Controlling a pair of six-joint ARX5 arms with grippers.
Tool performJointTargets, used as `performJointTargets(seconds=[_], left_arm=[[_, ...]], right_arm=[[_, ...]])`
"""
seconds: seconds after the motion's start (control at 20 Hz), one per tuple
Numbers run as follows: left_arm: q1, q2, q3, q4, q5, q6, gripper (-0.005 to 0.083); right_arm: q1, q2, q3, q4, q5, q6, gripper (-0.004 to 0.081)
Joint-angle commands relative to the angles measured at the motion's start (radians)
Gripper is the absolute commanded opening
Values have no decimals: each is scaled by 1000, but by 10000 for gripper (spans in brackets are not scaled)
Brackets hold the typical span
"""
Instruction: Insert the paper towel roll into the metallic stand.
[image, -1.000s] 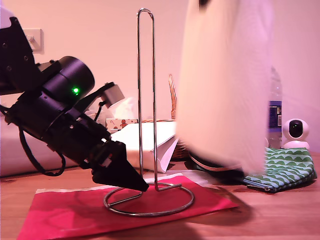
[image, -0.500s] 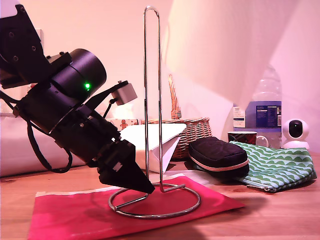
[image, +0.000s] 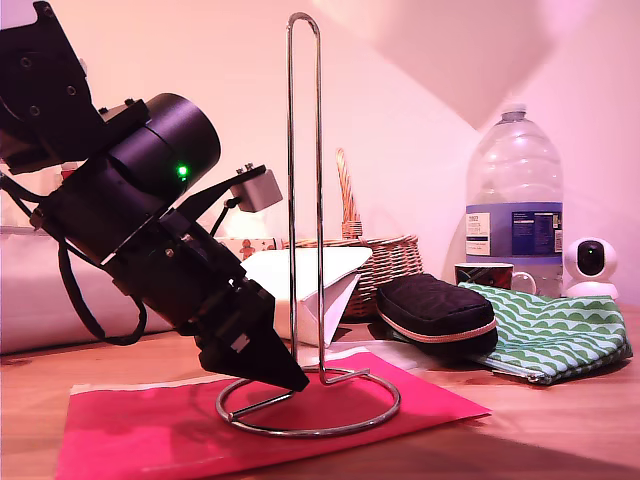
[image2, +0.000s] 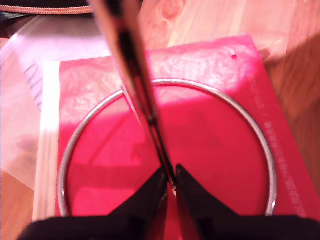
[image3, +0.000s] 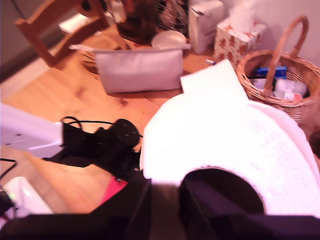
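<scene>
The metallic stand (image: 304, 200) rises as a chrome hairpin loop from its wire ring base (image2: 260, 145), which lies on a red mat (image: 150, 425). My first gripper (image: 290, 378) (image2: 170, 182) is shut on the stand's wire low down, just above the ring. The paper towel roll (image3: 225, 135) is held high by my second gripper (image3: 165, 187), which is shut on the roll's end by its dark core hole. In the exterior view only the roll's lower corner (image: 440, 50) shows at the top edge, above and to the right of the loop's tip.
Behind the stand are a white folded paper bag (image: 320, 275) and a wicker basket (image: 385, 260). On the exterior view's right are a black pouch (image: 435, 305), a green patterned pouch (image: 560, 335), a mug (image: 488, 273), a big water bottle (image: 513, 200) and a small white camera (image: 592, 265).
The roll has risen from filling the exterior view's right to only its lower corner at the top edge, uncovering the bottle and pouches. The first gripper keeps its hold on the stand.
</scene>
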Motion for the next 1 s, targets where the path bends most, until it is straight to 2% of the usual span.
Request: performJointTargets(seconds=[0.0, 0.2, 0.5, 0.95], left_arm=[[-6, 68, -54, -51, -41, 20, -21], [-6, 68, -54, -50, -63, 22, -21], [-6, 68, -54, -50, -119, 27, -21], [-6, 68, -54, -50, -123, 27, -21]], right_arm=[[1, -6, 8, 14, -19, 3, -13], [38, 7, 8, 13, -50, 21, -13], [95, 77, 8, 13, -48, 23, -13], [99, 136, 8, 13, -11, 18, -13]])
